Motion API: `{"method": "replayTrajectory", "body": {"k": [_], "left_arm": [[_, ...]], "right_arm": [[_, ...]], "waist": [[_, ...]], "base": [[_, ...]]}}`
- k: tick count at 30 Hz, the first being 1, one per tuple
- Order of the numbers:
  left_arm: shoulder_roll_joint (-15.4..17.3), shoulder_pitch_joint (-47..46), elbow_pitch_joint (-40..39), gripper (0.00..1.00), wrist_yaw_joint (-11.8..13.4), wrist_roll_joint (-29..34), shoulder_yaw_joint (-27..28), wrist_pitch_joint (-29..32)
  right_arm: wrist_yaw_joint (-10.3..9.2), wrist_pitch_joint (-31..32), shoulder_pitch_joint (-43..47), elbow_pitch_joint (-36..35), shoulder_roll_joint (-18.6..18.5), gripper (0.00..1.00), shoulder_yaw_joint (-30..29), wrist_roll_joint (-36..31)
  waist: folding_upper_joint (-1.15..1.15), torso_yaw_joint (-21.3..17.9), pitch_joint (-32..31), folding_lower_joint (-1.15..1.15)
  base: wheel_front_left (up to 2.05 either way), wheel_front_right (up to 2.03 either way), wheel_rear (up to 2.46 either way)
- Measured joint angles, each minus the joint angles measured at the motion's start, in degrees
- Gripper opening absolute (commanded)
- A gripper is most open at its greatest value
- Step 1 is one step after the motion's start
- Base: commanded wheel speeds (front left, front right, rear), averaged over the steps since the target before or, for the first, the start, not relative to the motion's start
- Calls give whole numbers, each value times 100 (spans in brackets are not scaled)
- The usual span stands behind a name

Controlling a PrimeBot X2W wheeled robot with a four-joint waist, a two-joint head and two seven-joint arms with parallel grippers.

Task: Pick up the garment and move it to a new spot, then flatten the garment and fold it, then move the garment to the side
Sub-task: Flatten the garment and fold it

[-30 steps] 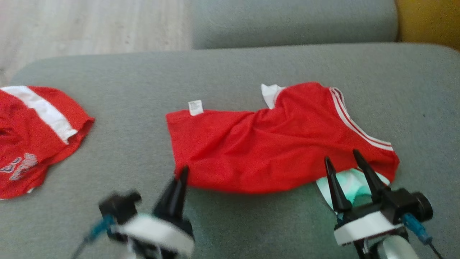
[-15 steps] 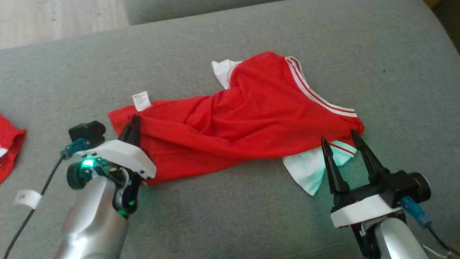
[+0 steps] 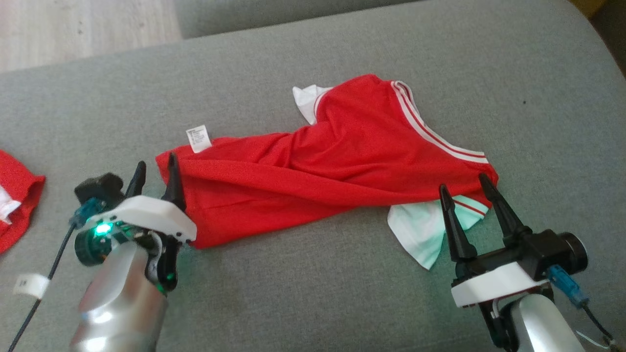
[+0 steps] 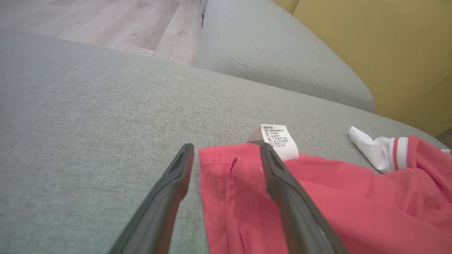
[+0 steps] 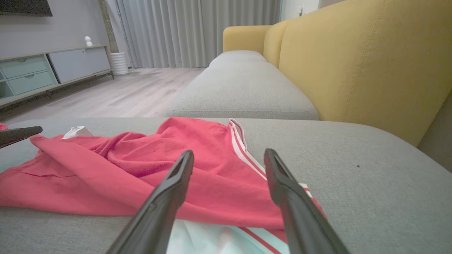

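Note:
The garment (image 3: 342,166) is a red jersey with white stripes and a white label (image 3: 198,138), lying rumpled across the grey sofa cushion (image 3: 313,293). My left gripper (image 3: 155,168) stands open at its left corner. In the left wrist view the red corner (image 4: 226,183) lies between the spread fingers of the left gripper (image 4: 226,148), with the label (image 4: 279,141) just beyond. My right gripper (image 3: 463,183) is open at the garment's right end, over a pale white-green part (image 3: 420,230). The right wrist view looks between the right gripper (image 5: 229,153) fingers onto the red cloth (image 5: 141,158).
Another red garment (image 3: 19,205) lies at the cushion's left edge. A second grey cushion (image 5: 240,91) and a yellow backrest (image 5: 353,63) lie beyond. Wooden floor (image 3: 73,24) shows past the far left edge.
My left gripper was shut at the garment's left corner and now stands open there. The right gripper has stayed open at the right end. The camera shifted early on.

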Motion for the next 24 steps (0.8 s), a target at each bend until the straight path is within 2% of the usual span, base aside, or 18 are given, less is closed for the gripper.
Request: {"method": "replayTrajectory", "body": {"k": [6, 11, 17, 20, 24], "left_arm": [[186, 511, -454, 100, 77, -38, 127, -467], [411, 1601, -1504, 100, 369, 78, 211, -716], [355, 3153, -2899, 100, 821, 389, 183, -779], [252, 3715, -3356, 100, 913, 554, 202, -826], [88, 4242, -3919, 100, 901, 939, 378, -827]], "right_arm": [[0, 0, 55, 21, 16, 100, -2, 0], [0, 0, 349, 30, 63, 100, -68, 0], [0, 0, 607, -43, 58, 100, -282, -10], [0, 0, 623, -104, 56, 100, -350, -11], [0, 0, 676, -153, 55, 100, -411, -60]], "waist": [[0, 129, -293, 0], [0, 227, -587, -1], [0, 454, -845, -1], [0, 593, -940, -1], [0, 741, -1015, -1]], "base": [[0, 0, 0], [0, 0, 0], [0, 0, 0], [0, 0, 0], [0, 0, 0]]}}
